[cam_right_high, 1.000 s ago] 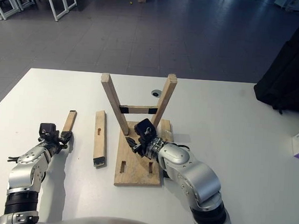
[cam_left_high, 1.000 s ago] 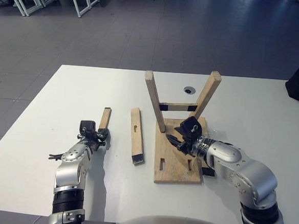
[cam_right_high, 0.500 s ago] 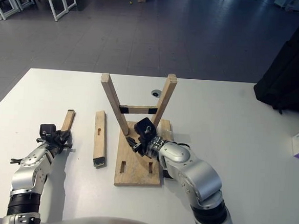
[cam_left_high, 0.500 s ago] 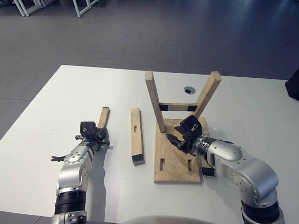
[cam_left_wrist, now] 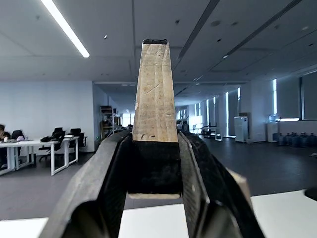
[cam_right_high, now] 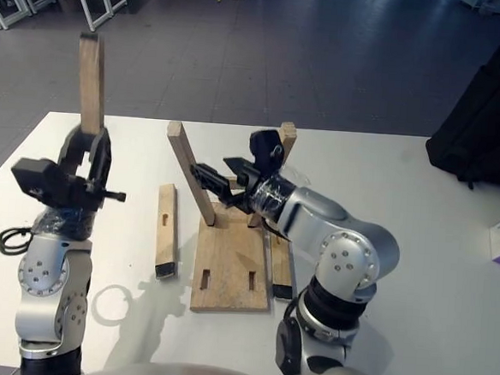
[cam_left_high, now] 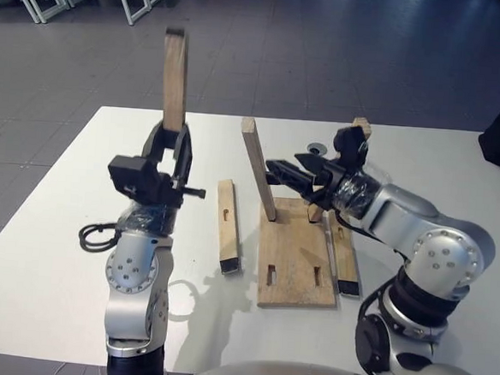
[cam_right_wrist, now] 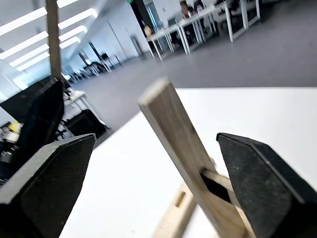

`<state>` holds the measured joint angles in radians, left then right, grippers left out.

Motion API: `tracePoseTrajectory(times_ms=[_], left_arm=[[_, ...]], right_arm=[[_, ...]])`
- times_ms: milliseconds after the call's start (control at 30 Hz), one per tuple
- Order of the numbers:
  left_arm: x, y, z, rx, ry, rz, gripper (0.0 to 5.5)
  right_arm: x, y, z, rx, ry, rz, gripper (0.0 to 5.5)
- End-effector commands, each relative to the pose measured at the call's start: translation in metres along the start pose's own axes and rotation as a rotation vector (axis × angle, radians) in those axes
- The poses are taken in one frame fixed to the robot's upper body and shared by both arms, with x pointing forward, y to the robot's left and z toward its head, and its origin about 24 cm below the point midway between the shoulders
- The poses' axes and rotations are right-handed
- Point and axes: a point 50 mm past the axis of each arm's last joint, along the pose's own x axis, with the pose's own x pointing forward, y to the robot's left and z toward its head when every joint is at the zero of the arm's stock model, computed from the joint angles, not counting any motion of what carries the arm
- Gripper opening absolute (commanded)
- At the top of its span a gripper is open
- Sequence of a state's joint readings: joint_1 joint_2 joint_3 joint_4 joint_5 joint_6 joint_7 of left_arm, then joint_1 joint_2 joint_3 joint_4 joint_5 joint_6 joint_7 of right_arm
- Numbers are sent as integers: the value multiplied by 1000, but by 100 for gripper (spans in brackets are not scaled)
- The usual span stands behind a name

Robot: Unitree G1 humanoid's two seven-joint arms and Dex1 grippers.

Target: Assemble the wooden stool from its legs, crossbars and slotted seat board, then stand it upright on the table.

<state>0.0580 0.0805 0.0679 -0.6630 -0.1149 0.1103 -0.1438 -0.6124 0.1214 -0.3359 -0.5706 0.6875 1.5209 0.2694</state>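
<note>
Left gripper (cam_left_high: 173, 136): my jaws clamp a crossbar (cam_left_high: 174, 72), held upright.
Right gripper (cam_left_high: 286, 166): my jaws spread near mounted leg (cam_left_high: 258, 167).

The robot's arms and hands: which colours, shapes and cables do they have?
Both arms are glossy silver shells with round joint caps and black joints between: left arm, right arm. A black cable loops beside the left wrist. The left hand and right hand are black, each with two broad, wedge-shaped fingers.
</note>
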Motion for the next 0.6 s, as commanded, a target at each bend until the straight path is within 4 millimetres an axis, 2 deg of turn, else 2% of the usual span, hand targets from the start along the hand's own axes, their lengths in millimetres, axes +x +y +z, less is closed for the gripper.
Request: tracePoseTrajectory(times_ms=[33, 300, 600], left_arm=[[10, -20, 0, -70, -3, -153, 132], [17, -47, -13, -182, 39, -365, 132], [13, -62, -21, -238, 66, -415, 132]], right_arm=[[6, 7, 28, 82, -68, 125, 446], [12, 8, 52, 96, -67, 211, 446], [24, 7, 60, 102, -50, 218, 446]])
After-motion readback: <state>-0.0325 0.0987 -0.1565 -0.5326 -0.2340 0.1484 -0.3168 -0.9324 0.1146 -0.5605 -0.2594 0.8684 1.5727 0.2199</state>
